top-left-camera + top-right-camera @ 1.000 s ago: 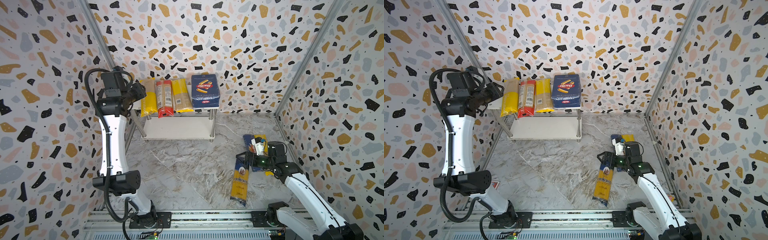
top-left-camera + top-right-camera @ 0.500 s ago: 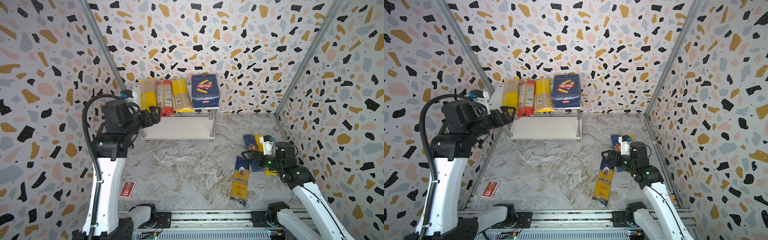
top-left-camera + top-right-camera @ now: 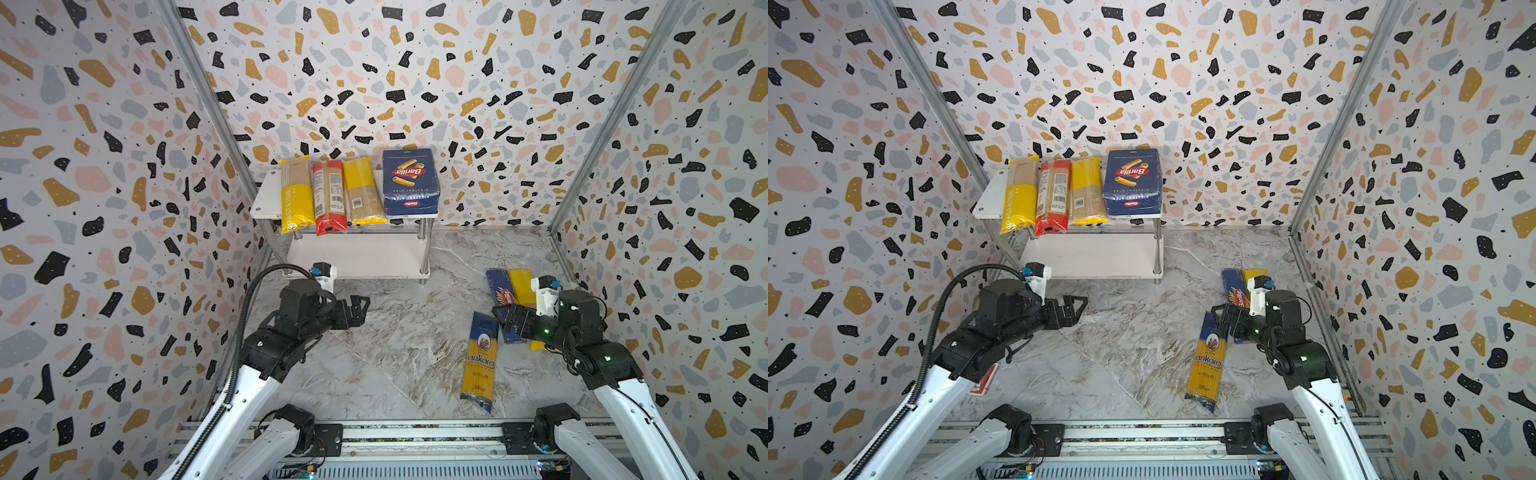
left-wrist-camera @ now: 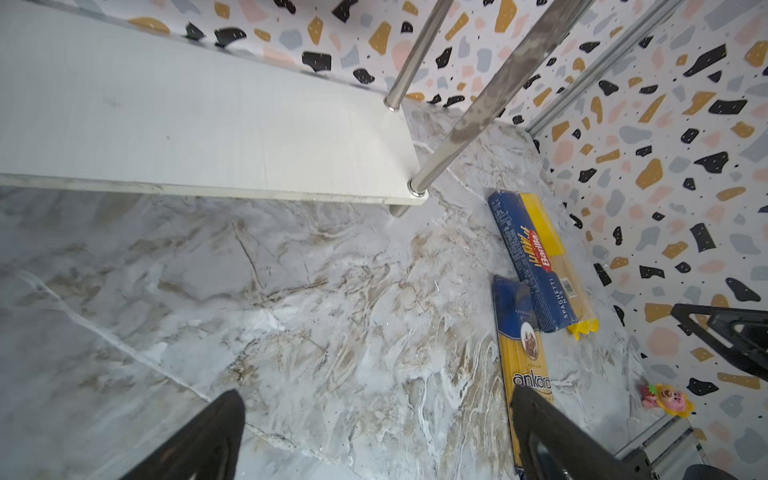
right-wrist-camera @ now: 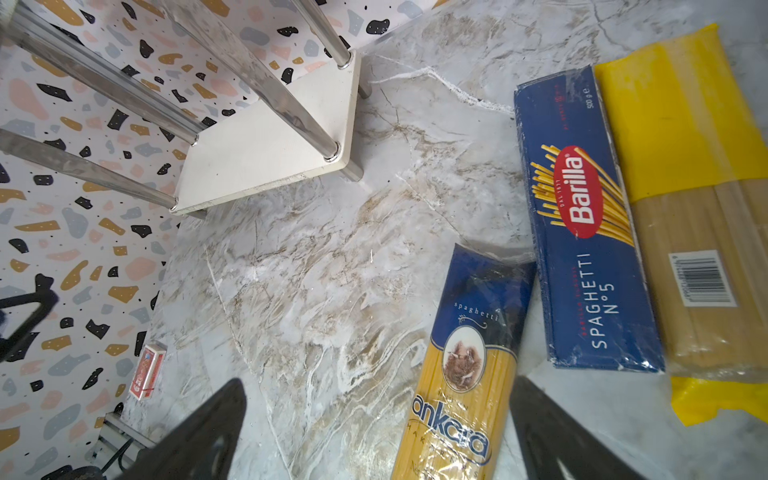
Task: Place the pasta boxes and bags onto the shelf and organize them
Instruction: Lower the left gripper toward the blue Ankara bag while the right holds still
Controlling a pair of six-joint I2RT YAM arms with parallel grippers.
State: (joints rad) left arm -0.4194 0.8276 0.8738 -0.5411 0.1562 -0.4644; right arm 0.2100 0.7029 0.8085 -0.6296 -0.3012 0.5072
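The right claw (image 3: 505, 316), spread and empty, hovers high above the table near the shelf-side end of the ankara bag (image 3: 480, 361). The bag's long axis runs away from the shelf (image 3: 266, 199) on the tabletop (image 3: 395, 332). The left claw (image 3: 359, 305), also spread, is well apart, so the right arm is nearer.

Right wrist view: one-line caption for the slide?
Open right gripper above the floor, near the ankara bag, spaghetti box and yellow bag, with the shelf beyond.
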